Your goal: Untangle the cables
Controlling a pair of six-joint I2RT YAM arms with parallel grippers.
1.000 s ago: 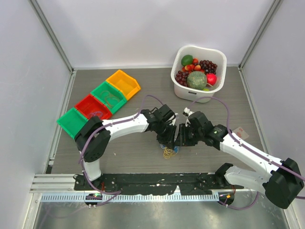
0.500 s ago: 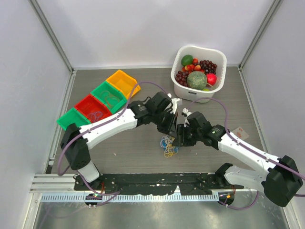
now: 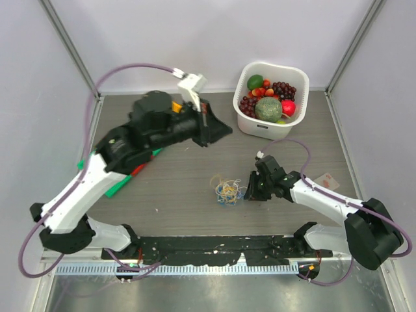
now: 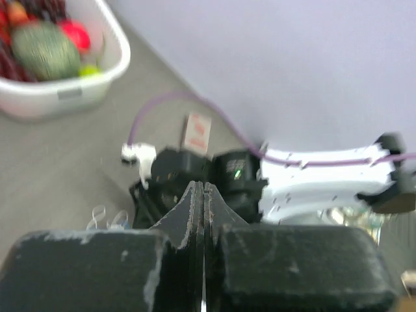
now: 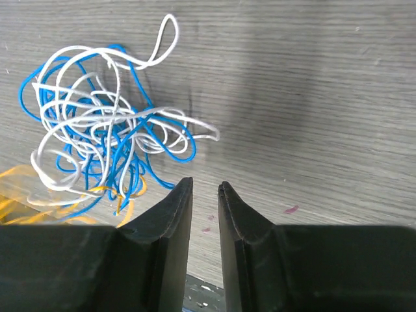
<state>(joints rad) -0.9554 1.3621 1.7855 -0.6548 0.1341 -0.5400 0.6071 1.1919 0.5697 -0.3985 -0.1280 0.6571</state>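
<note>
The cables (image 3: 227,190) lie as a small tangled bunch of blue, white and yellow-orange wires on the table's middle. In the right wrist view the bunch (image 5: 104,143) lies just left of and beyond my fingertips, apart from them. My right gripper (image 3: 249,189) (image 5: 205,186) sits low beside the bunch's right side, jaws a narrow gap apart, nothing between them. My left gripper (image 3: 224,132) (image 4: 203,186) is raised high and far back from the bunch, shut and empty. The left wrist view shows only a few loops (image 4: 107,218) of the cables.
A white basket (image 3: 250,125) of fruit stands at the back right, also in the left wrist view (image 4: 71,97). Coloured bins (image 3: 120,187) at the left are mostly hidden under the raised left arm. A small card (image 3: 328,181) lies just behind the right arm.
My left arm has lifted up, away from the bunch. My right gripper has stayed beside the bunch, which has spread a little on the table.
</note>
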